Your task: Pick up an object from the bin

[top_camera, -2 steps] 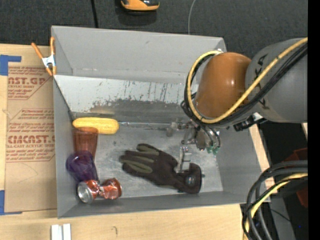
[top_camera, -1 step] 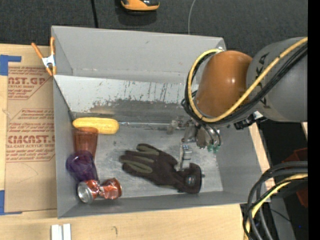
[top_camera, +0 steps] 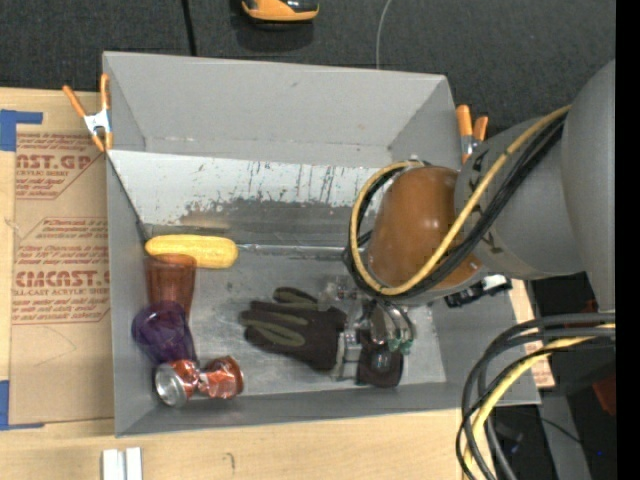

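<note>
My gripper (top_camera: pixel 368 352) is low in the bin's front right part, at the right end of a black glove (top_camera: pixel 295 326). The glove lies flat on the bin floor with its finger ends pointing left and its cuff against the gripper. Whether the glove is gripped is hidden by the gripper body.
Along the bin's left side lie a yellow banana-shaped thing (top_camera: pixel 192 250), a brown tumbler (top_camera: pixel 171 283), a purple thing (top_camera: pixel 162 332) and a crushed red can (top_camera: pixel 200 380). The arm with its orange cover and cables hangs over the right side.
</note>
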Robot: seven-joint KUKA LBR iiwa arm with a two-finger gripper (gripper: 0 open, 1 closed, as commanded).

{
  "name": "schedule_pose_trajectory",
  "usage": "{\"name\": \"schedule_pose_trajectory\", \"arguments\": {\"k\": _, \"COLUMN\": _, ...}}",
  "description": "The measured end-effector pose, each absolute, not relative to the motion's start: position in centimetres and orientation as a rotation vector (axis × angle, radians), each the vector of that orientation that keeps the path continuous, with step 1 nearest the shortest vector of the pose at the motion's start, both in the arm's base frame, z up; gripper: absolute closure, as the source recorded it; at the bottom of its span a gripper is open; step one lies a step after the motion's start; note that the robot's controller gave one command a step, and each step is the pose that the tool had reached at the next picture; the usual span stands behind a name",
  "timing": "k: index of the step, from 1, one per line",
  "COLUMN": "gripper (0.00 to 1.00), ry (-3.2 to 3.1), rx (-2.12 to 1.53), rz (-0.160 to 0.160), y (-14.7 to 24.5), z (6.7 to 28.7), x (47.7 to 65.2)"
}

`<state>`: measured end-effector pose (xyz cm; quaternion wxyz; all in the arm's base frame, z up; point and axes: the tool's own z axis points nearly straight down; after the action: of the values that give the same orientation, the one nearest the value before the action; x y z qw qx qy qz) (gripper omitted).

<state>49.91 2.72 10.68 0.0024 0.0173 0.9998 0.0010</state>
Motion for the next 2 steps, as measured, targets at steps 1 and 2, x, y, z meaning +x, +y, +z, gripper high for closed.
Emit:
{"name": "schedule_pose_trajectory", "arguments": {"k": 1, "gripper": 0.0, "ry": 3.137, "rx": 0.248, "rz": 0.001, "y": 4.2, "z": 11.7, "x": 48.8}}
{"name": "schedule_pose_trajectory", "arguments": {"k": 2, "gripper": 0.0, "ry": 3.12, "rx": 0.351, "rz": 0.002, "y": 4.0, "z": 13.7, "x": 48.9}}
